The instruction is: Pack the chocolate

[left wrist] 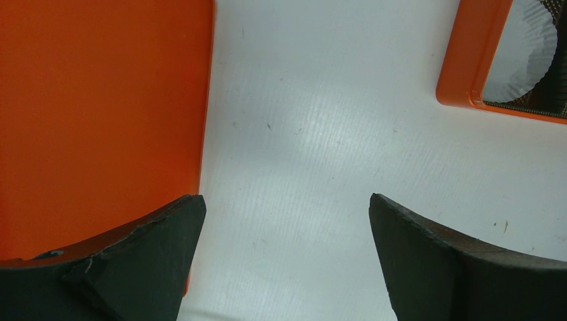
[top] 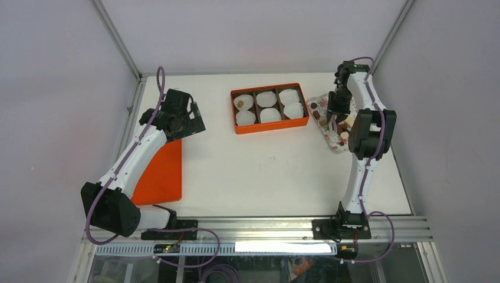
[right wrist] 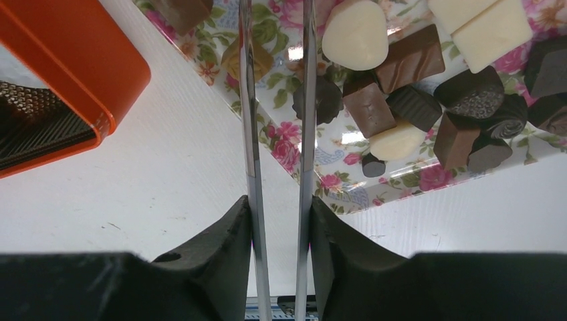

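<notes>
Several chocolates [right wrist: 401,100], dark, brown and cream, lie on the floral tray [right wrist: 287,144], which sits right of the box in the top view [top: 323,124]. My right gripper [right wrist: 279,200] is shut on metal tongs [right wrist: 249,120]. The blades stand slightly apart over the tray's left part, and their tips run out of view. A dark round chocolate [right wrist: 321,99] lies just right of the right blade. One brown piece [top: 240,104] sits in the box's back-left paper cup. My left gripper [left wrist: 287,200] is open and empty over bare table, also seen from the top [top: 197,118].
The orange box [top: 269,108] holds several white paper cups in compartments; its corner shows in the right wrist view [right wrist: 73,63] and the left wrist view [left wrist: 461,60]. An orange lid [top: 159,174] lies flat at the left, under the left arm.
</notes>
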Controlling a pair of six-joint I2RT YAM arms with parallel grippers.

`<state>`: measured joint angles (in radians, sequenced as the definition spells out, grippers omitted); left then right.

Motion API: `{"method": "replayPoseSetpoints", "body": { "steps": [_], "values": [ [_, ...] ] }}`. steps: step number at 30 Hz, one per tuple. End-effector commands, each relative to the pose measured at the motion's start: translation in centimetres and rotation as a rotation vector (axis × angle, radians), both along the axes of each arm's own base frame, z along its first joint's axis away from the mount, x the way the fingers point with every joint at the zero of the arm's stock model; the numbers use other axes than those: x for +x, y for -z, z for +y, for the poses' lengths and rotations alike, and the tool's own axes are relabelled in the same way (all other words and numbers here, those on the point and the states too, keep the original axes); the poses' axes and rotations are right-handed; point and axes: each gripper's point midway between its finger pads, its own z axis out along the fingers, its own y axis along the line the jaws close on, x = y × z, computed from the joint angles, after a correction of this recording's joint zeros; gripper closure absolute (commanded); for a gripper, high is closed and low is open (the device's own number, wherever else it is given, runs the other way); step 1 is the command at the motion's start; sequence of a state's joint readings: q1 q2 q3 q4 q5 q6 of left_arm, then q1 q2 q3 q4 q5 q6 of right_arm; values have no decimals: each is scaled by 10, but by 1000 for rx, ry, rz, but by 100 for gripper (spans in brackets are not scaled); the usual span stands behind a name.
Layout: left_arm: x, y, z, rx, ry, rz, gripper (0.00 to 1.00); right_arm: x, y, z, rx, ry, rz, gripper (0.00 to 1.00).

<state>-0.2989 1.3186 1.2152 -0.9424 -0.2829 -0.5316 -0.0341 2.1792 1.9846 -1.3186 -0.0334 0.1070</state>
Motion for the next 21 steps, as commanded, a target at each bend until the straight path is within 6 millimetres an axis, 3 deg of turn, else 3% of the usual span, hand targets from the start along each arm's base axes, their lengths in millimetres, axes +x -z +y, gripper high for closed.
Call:
{"method": "replayPoseSetpoints", "body": {
  "steps": [1, 15, 21],
  "values": [
    [12, -19, 0, -21, -10, -72, 1, 2, -51, -3, -15, 6, -144, 100],
    [5, -19, 2, -30, -22, -78, 1, -7, -60, -1, -5, 8, -171, 100],
    [7, -22, 2, -25, -16, -85, 1, -9, -76, 1, 2, 15, -210, 100]
  ]
}}
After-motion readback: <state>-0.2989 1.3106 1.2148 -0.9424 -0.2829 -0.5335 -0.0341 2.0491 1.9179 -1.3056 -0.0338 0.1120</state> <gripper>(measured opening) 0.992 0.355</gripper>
